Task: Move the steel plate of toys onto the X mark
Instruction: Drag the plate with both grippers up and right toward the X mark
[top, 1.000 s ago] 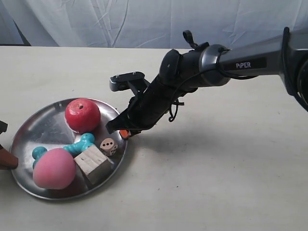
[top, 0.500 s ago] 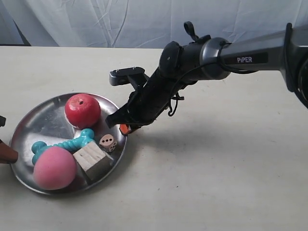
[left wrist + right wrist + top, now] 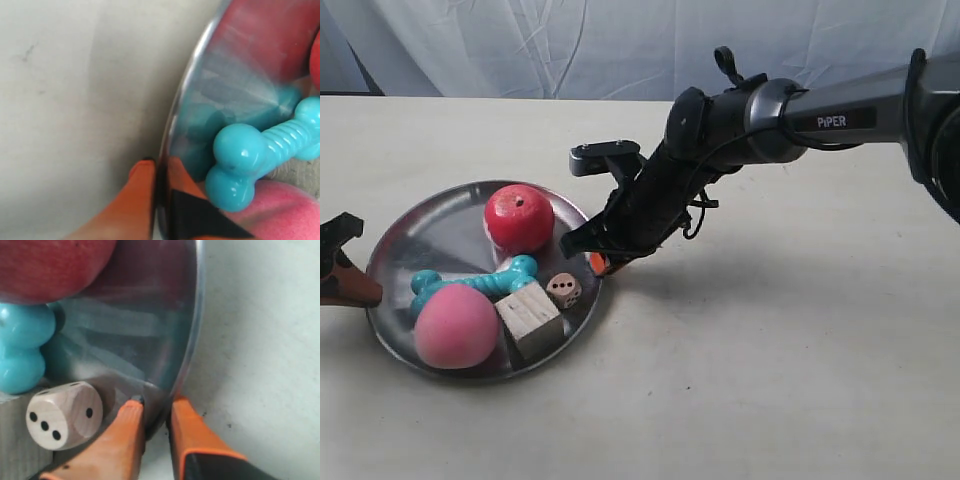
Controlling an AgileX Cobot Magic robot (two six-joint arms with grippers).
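The steel plate (image 3: pixel 430 225) holds a red apple (image 3: pixel 519 218), a pink peach (image 3: pixel 456 326), a turquoise bone (image 3: pixel 475 283), a pale wooden cube (image 3: pixel 530 315) and a small die (image 3: pixel 563 289). My right gripper (image 3: pixel 597 262) is shut on the plate's rim (image 3: pixel 192 330) beside the die (image 3: pixel 62 415), one orange finger inside and one outside (image 3: pixel 155 407). My left gripper (image 3: pixel 365 290) is shut on the opposite rim (image 3: pixel 185 90), near the bone's end (image 3: pixel 240 160) and the peach (image 3: pixel 285 210); its fingertips meet on the rim (image 3: pixel 159 167). No X mark shows in any view.
The pale tabletop (image 3: pixel 770 380) stretches to the right of the plate in the exterior view. A white cloth backdrop (image 3: pixel 570 45) hangs behind the table's far edge. The right arm's dark forearm (image 3: pixel 750 120) reaches in from the right.
The plate with its toys has shifted to the right in the exterior view, carried by both grippers, which kept hold of its rim. The toys slid slightly inside it.
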